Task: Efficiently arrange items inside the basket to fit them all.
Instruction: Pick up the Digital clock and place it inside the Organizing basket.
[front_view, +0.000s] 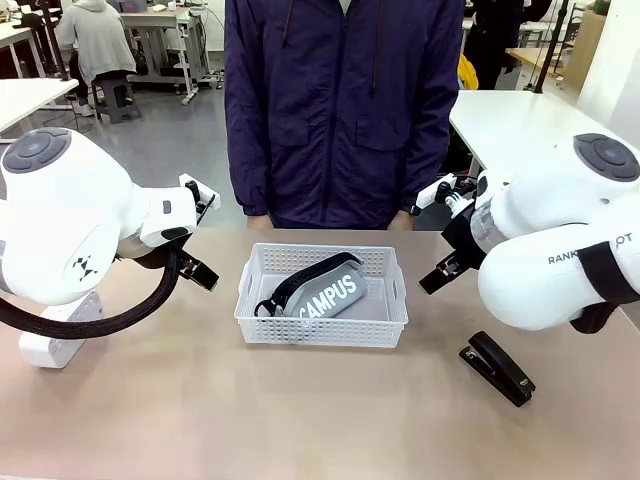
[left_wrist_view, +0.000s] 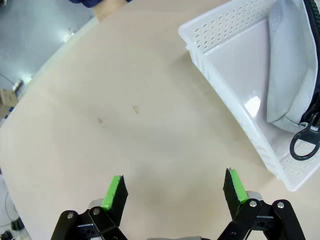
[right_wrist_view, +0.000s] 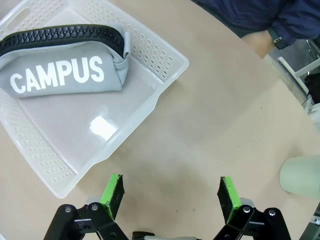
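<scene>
The white perforated basket (front_view: 320, 333) stands mid-table in front of a person. The grey "CAMPUS" pouch (front_view: 325, 293) lies slanted inside it, black strap and zip uppermost. The black stapler (front_view: 497, 367) lies on the table to the basket's right, near the right arm. My left gripper (left_wrist_view: 175, 189) hangs open over bare table, with the basket (left_wrist_view: 225, 25) and pouch (left_wrist_view: 290, 65) to its upper right. My right gripper (right_wrist_view: 171, 191) is open above the table beside the basket (right_wrist_view: 150, 47) and pouch (right_wrist_view: 60, 70). The pale green cup (right_wrist_view: 301, 177) shows at the right edge. The white box is on the table at the left, under the left arm.
The person in a dark jacket (front_view: 340, 100) stands at the far edge, a hand (right_wrist_view: 257, 42) resting at the table's rim. Both white arms flank the basket. The tan tabletop (front_view: 200, 410) stretches bare in front of the basket.
</scene>
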